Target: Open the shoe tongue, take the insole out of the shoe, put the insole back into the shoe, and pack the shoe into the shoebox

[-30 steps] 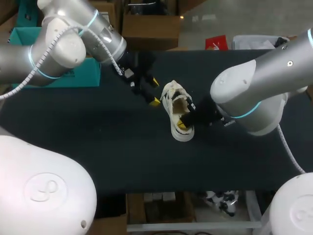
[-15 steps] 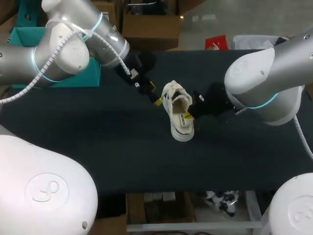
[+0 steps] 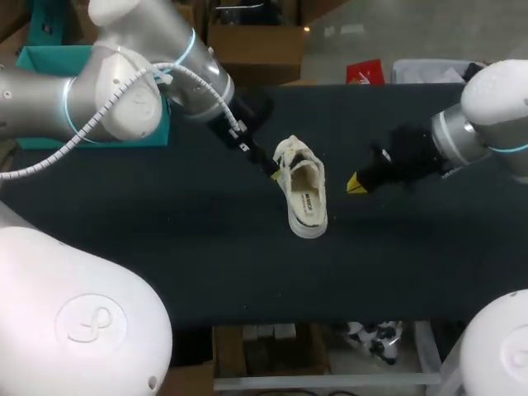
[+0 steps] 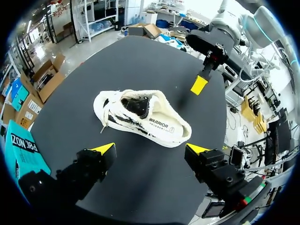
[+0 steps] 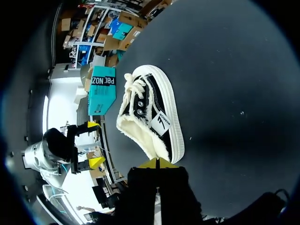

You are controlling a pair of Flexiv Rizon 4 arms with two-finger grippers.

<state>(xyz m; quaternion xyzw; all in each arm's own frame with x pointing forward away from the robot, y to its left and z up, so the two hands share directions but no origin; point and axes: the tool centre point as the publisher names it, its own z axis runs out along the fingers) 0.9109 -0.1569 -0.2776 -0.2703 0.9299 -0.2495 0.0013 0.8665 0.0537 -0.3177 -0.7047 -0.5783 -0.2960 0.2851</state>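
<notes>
The shoe [image 3: 304, 194] lies just ahead of the left gripper [image 4: 150, 150], whose fingers are spread wide. The right gripper [image 5: 157, 163], pinched closed on nothing, sits apart from the shoe's side, with bare table [image 3: 165, 247] between them.

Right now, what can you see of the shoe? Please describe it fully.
The shoe is a cream low sneaker with black markings, white laces, a fleecy lining and a thick pale sole. Its printed insole lies inside. It stands upright on its sole on the dark table; the open left claw hovers near it, apparently not touching.
</notes>
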